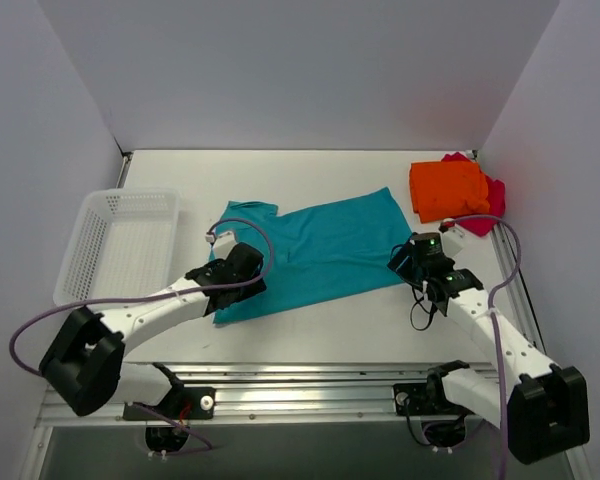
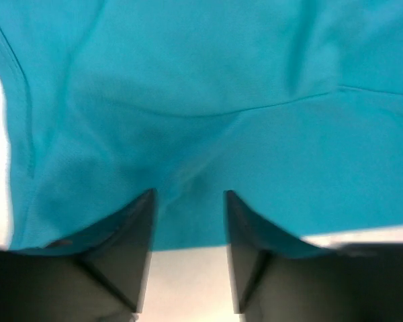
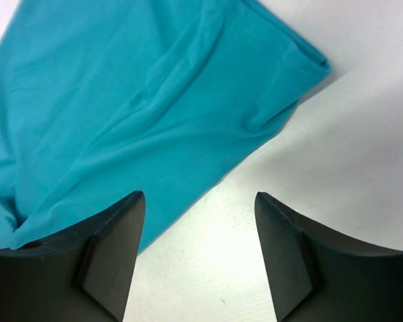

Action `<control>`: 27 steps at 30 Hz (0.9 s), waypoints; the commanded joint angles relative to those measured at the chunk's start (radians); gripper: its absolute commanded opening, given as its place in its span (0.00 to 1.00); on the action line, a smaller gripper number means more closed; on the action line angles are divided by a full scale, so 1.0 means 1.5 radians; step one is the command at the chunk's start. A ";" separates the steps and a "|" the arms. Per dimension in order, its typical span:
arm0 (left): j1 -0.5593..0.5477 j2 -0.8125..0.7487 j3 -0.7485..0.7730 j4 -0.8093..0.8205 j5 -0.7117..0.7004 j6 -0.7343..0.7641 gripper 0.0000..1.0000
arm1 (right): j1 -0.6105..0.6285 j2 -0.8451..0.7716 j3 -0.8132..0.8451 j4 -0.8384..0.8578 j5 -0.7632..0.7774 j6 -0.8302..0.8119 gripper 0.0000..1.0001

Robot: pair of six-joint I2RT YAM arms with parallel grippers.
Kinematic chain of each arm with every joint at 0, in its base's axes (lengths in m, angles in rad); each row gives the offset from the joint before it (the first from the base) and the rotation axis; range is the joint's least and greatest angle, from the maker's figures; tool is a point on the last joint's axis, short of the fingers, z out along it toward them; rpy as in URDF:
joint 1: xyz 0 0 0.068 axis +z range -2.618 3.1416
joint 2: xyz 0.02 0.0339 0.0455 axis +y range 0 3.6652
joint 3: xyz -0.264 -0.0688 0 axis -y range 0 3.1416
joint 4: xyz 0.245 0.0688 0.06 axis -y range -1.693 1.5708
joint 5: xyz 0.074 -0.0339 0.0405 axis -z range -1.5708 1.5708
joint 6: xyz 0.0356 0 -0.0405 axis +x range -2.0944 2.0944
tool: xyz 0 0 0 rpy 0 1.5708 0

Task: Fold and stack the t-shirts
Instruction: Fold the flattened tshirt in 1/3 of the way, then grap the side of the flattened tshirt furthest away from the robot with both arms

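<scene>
One teal t-shirt point(image 1: 320, 255) lies spread mid-table point(image 1: 340, 330). One orange t-shirt point(image 1: 448, 190) sits folded atop one pink t-shirt point(image 1: 494, 190) in the far right corner, all outside the one white basket point(image 1: 120, 205) at left. The left gripper point(image 2: 188, 201) and right gripper point(image 3: 198, 201) hang released at the teal cloth's edges.

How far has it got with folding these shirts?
Looks done: the orange t-shirt lies folded on the magenta t-shirt. In hand: the teal t-shirt, spread mid-table, with the left gripper and right gripper open at its edges. Left: finishing its folds and stacking it.
</scene>
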 commanded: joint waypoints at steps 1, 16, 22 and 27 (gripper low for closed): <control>0.001 -0.094 0.089 -0.118 -0.037 0.045 0.63 | 0.010 -0.065 0.058 -0.073 0.029 -0.007 0.65; 0.340 0.258 0.329 0.202 0.099 0.259 0.75 | 0.035 -0.027 0.061 0.044 0.035 -0.061 0.76; 0.364 0.430 0.498 0.232 0.203 0.252 0.67 | 0.037 -0.022 0.049 0.071 0.058 -0.061 0.76; 0.366 0.472 0.560 0.220 0.223 0.241 0.66 | 0.037 -0.013 0.044 0.083 0.081 -0.064 0.76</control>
